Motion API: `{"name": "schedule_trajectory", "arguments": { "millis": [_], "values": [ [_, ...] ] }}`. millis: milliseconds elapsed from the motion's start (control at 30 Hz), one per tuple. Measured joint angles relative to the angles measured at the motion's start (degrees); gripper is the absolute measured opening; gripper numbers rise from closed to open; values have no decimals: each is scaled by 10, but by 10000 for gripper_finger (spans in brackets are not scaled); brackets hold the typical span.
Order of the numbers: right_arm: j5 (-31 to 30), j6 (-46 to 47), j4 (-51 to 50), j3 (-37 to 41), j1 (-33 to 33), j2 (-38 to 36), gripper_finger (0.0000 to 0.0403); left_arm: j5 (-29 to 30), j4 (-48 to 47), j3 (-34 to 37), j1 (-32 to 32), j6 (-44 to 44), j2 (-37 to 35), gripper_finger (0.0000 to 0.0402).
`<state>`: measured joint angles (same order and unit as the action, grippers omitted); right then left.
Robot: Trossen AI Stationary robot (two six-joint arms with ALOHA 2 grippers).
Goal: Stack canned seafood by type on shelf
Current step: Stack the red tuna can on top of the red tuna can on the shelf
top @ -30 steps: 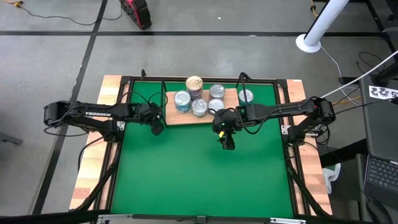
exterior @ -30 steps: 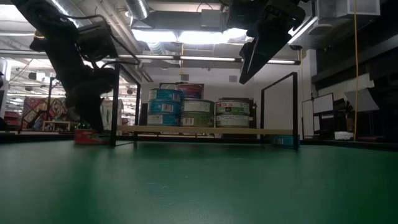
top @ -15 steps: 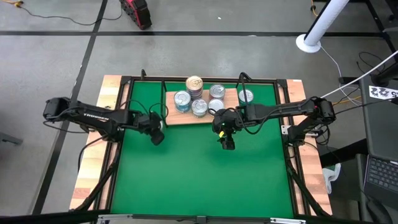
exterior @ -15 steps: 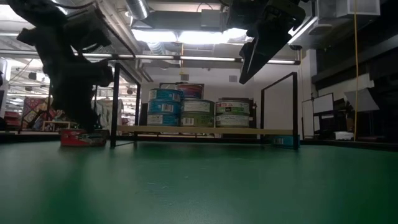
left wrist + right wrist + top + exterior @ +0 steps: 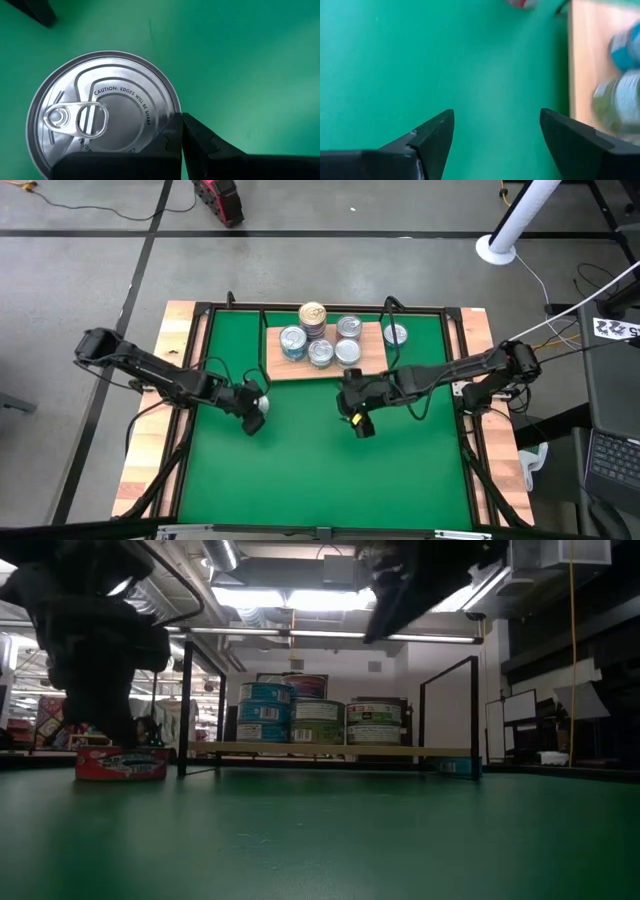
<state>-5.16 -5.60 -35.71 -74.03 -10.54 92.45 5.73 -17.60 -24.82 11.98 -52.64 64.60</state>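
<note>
Presumably for shelving, the left gripper [image 5: 254, 412] is shut just above a red-labelled tin [image 5: 121, 762]; the right gripper [image 5: 359, 423] hovers, fingers apart.

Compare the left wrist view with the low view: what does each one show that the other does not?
Only the left wrist view shows the lid of the can, with its pull tab and an edge warning.

Only the low view shows that can's red side label, the shelf with its black wire posts, the tins stacked on it, and the room behind.

Both show the same can sitting on the green mat at the left gripper. The right gripper hangs open elsewhere.
</note>
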Motion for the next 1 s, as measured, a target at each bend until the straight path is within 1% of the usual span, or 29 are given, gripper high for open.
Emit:
{"name": "schedule_trajectory", "arguments": {
  "millis": [100, 167, 233, 300, 367, 567, 633, 700, 733, 800, 1000],
  "values": [
    [-29, -30, 36, 0, -18, 8, 294, 12, 8, 0, 18, -18, 9, 0],
    [-38, -55, 79, -1, -24, 23, 294, 17, 22, -1, 27, -30, 19, 0],
    [-40, -73, 90, 0, -32, 37, 294, 19, 48, -1, 33, -32, 35, 0],
    [-44, -92, 137, -1, -34, 54, 294, 18, 74, -2, 40, -31, 46, 0],
    [-45, -108, 155, 0, -34, 71, 294, 20, 110, -2, 41, -31, 64, 0],
    [-54, -130, 231, 0, -33, 121, 294, 23, 179, -3, 50, -30, 103, 0],
    [-56, -148, 231, 0, -33, 135, 294, 23, 212, -3, 50, -30, 119, 0],
    [-57, -162, 264, -1, -33, 153, 294, 23, 237, -3, 50, -28, 130, 0],
    [-57, -167, 261, 0, -33, 160, 294, 24, 246, -5, 50, -28, 140, 0],
    [-59, -175, 278, 0, -33, 174, 294, 23, 265, -16, 50, -25, 157, 0],
    [-64, -189, 312, -1, -33, 205, 294, 26, 265, -67, 51, 5, 215, 0]
  ]
}}
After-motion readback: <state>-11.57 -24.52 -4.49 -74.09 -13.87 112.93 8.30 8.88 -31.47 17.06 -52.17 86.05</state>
